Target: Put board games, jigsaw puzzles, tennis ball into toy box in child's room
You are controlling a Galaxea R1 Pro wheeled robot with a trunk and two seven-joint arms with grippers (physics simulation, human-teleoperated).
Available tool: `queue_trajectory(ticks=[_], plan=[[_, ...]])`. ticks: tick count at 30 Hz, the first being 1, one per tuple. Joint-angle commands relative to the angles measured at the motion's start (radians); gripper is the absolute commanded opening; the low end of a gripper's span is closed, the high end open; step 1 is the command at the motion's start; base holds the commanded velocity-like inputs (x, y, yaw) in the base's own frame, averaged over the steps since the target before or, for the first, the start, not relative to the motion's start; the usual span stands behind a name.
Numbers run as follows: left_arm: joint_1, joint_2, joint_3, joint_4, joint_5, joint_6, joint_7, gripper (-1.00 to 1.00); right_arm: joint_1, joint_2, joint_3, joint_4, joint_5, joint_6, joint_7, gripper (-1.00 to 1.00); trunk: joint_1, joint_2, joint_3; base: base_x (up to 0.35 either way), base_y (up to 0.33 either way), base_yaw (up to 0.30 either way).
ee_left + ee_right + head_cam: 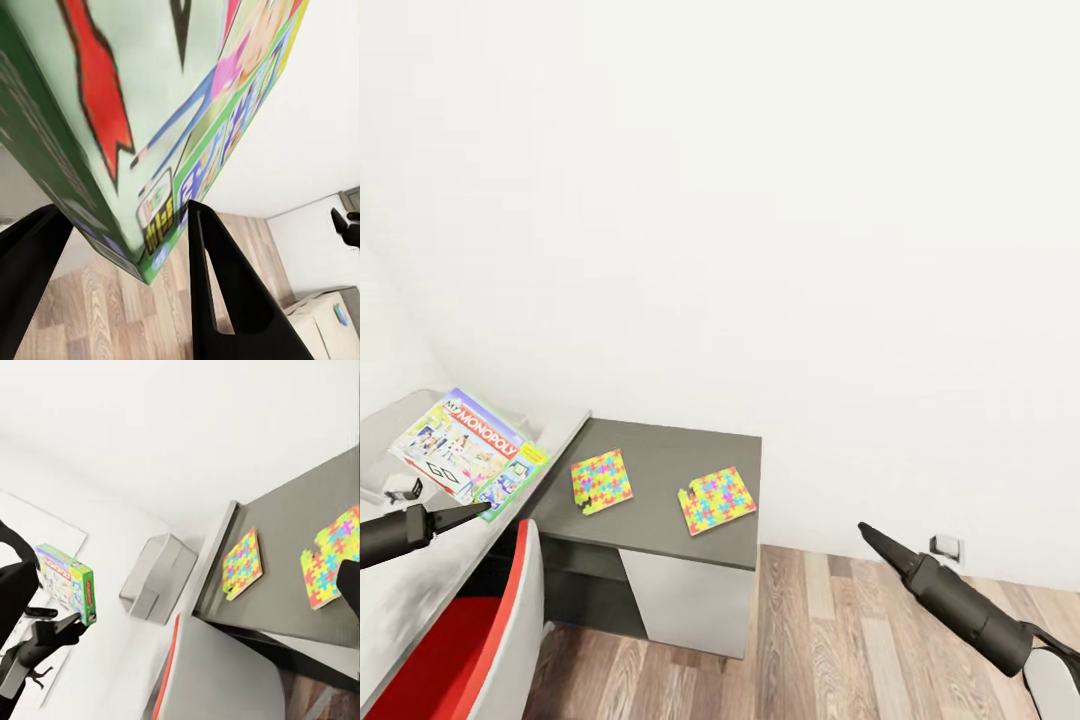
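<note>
The left gripper [478,511] pinches the green-edged board game [468,452] by its corner, the box sticking up past the jaws. The right gripper [867,531] is wide open, holding nothing, well apart from both jigsaw puzzles [601,480]

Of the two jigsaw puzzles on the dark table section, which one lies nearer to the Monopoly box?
The left jigsaw puzzle; it lies closer to the Monopoly box than the right jigsaw puzzle, which sits toward the section's outer end.

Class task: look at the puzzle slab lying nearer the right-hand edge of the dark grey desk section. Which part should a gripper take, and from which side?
Take the right-hand puzzle by its front-right corner, coming in from the desk section's open right side. It lies flat and thin, so a grab from above probably finds little to pinch; that corner sits nearest the edge, and the right gripper hangs on that side.
</note>
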Motion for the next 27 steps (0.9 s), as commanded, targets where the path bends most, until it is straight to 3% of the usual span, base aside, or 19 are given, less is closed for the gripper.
queue_trajectory(ticks=[1, 6, 13, 20, 27], plan=[[-0.001, 0.000, 0.000, 0.000, 0.000, 0.010, -0.003, -1.00, -0.001, 0.003, -0.028, 0.000, -0.002, 0.006, 0.015, 1.00, 0.001, -0.002, -0.002, 0.231, 0.106, 0.000], [-0.001, 0.001, 0.000, -0.001, 0.001, 0.010, -0.004, -1.00, 0.000, 0.006, -0.064, 0.001, -0.002, 0.007, 0.034, 1.00, 0.001, -0.002, -0.002, 0.114, 0.059, 0.000], [-0.001, 0.000, -0.001, -0.001, 0.000, 0.010, -0.003, -1.00, 0.000, 0.009, -0.069, 0.002, -0.001, 0.000, 0.033, 1.00, 0.001, -0.002, -0.002, 0.103, 0.127, 0.057], [-0.001, 0.000, -0.002, -0.001, 0.000, 0.010, -0.003, -1.00, 0.000, 0.009, -0.069, 0.002, 0.000, -0.001, 0.032, 1.00, 0.001, -0.002, 0.000, 0.053, 0.157, 0.213], [-0.001, -0.002, -0.002, -0.006, -0.001, 0.010, -0.002, -1.00, 0.000, 0.009, -0.069, 0.002, 0.001, -0.002, 0.031, 1.00, 0.001, -0.002, 0.003, 0.225, 0.060, 0.243]])
